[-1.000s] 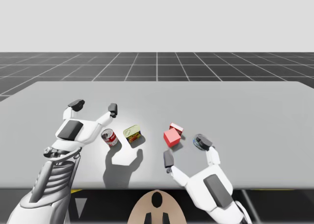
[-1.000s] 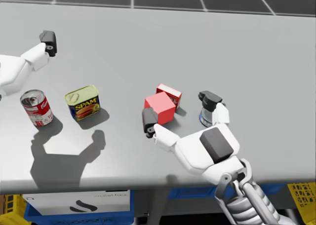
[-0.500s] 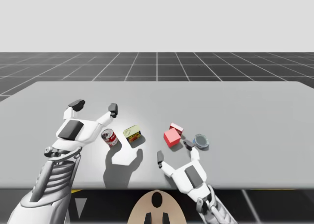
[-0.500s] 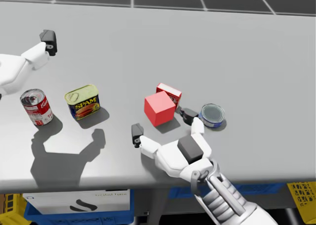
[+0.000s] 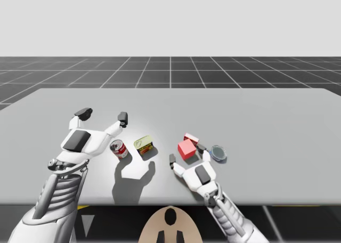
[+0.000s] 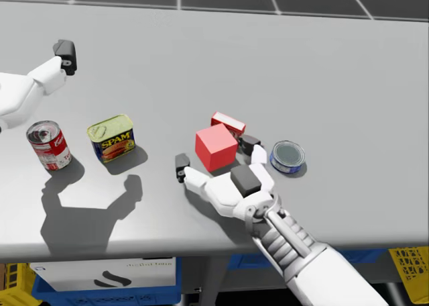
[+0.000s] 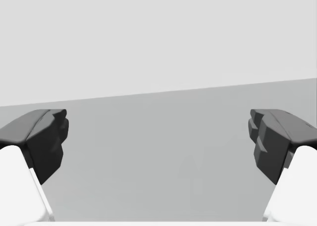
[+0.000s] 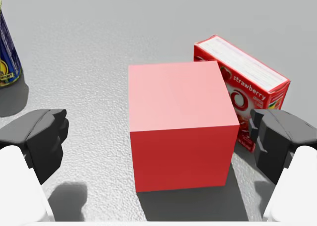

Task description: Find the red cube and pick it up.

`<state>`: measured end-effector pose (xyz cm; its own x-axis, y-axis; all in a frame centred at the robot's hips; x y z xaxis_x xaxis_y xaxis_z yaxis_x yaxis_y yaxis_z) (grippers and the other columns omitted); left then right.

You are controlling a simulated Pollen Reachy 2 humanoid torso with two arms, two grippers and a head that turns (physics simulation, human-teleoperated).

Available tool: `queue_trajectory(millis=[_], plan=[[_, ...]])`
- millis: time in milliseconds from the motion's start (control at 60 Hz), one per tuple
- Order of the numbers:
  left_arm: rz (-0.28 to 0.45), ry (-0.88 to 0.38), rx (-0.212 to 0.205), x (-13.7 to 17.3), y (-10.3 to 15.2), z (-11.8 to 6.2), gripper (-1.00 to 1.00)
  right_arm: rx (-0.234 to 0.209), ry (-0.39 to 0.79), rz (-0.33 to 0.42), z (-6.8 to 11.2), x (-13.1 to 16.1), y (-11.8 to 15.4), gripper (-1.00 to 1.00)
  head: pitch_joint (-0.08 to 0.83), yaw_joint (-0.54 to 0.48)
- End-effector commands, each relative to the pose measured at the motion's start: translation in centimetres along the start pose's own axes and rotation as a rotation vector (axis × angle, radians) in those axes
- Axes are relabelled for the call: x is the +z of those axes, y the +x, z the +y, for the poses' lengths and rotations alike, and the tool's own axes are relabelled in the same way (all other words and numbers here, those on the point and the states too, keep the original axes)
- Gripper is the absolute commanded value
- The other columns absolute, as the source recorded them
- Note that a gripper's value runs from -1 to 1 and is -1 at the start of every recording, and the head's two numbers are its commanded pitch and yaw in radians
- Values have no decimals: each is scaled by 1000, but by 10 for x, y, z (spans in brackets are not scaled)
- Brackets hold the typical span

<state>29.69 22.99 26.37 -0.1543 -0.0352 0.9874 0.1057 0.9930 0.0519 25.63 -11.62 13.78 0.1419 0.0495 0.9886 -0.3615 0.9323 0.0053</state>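
Grey table (image 5: 266, 110) on dark gridded floor (image 5: 170, 70)

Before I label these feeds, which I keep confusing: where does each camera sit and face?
High view: above the table, looking down; both arms, head.
Head view: on my head, facing the red cube; right arm, left fingertip.
Left wrist view: on left hand, facing across the table; open left gripper.
Right wrist view: on right hand, facing the cube; open right gripper.
Head and right wrist views share the red box.

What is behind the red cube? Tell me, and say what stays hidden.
A red box stands just behind the red cube. The cube covers the box's near lower corner, so whether they touch cannot be told.
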Motion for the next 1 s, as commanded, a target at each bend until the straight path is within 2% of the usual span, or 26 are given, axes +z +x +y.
queue_trajectory(millis=[17, 183, 300, 333, 367, 383, 400, 417, 450, 683, 1000], plan=[[-1, -3, 3, 0, 0, 0, -1000, -74, 28, 3, 25, -15, 7, -1000, 701, -115], [-2, -4, 3, 0, 1, -1, -1000, -72, 33, 15, 24, -19, 7, -1000, 699, -117], [-2, -6, 4, 0, 1, -1, -1000, -53, 32, -1, 23, -18, 6, -1000, 698, -117], [-2, -6, 4, 0, 1, -1, -1000, -45, 30, -11, 23, -17, 5, -875, 696, -118], [-2, -6, 4, 0, 1, -1, -1000, -40, 29, -13, 23, -16, 5, -612, 696, -118], [-2, -6, 4, 0, 1, -1, -1000, -37, 20, -17, 22, -15, 5, 2, 695, -119], [-2, -6, 4, 0, 1, -1, -1000, -36, 15, -20, 22, -15, 4, 350, 695, -119], [-2, -4, 3, 0, 1, -2, -1000, -34, 11, -23, 22, -15, 4, 487, 695, -119], [-2, -4, 3, 0, 1, -2, -1000, -30, 12, -24, 22, -14, 4, 927, 694, -121], [-1, -4, 1, 0, 0, -2, -1000, -44, 19, -15, 20, -13, 3, 937, 655, -128], [0, -3, -1, 0, 0, -2, -1000, -50, 25, -22, 19, -10, 3, 904, 409, -131]])
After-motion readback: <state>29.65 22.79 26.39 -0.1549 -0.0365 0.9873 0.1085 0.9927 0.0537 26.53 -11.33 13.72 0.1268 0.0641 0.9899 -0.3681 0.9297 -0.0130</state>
